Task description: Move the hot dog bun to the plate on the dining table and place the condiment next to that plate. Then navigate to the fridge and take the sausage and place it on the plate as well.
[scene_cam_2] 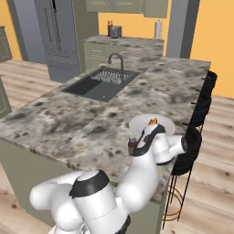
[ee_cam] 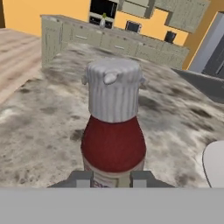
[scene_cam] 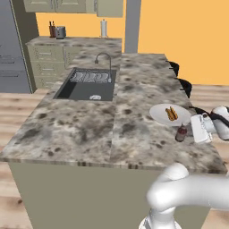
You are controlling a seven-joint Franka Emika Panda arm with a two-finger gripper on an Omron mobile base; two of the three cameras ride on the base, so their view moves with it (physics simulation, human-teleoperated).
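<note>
The condiment, a dark red bottle (ee_cam: 113, 127) with a ribbed white cap, stands upright between my fingertips (ee_cam: 81, 178). My gripper (ee_cam: 113, 178) is shut on its lower body. From the base cameras the bottle (scene_cam: 181, 133) (scene_cam_2: 132, 146) is at counter level just in front of the white plate (scene_cam: 159, 114) (scene_cam_2: 139, 123), with my gripper (scene_cam: 187, 133) (scene_cam_2: 135, 147) reaching it from the right. The hot dog bun (scene_cam: 171, 113) (scene_cam_2: 152, 121) lies on that plate. The plate's rim (ee_cam: 214, 164) shows at the right of the hand view. The sausage is out of view.
A dark sink (scene_cam: 87, 87) with a faucet (scene_cam: 105, 58) is set into the marble island to the left. Black stools (scene_cam_2: 201, 109) line the island's right edge. The grey fridge (scene_cam_2: 59, 36) stands at the back left. The counter's front edge lies on my side of the bottle.
</note>
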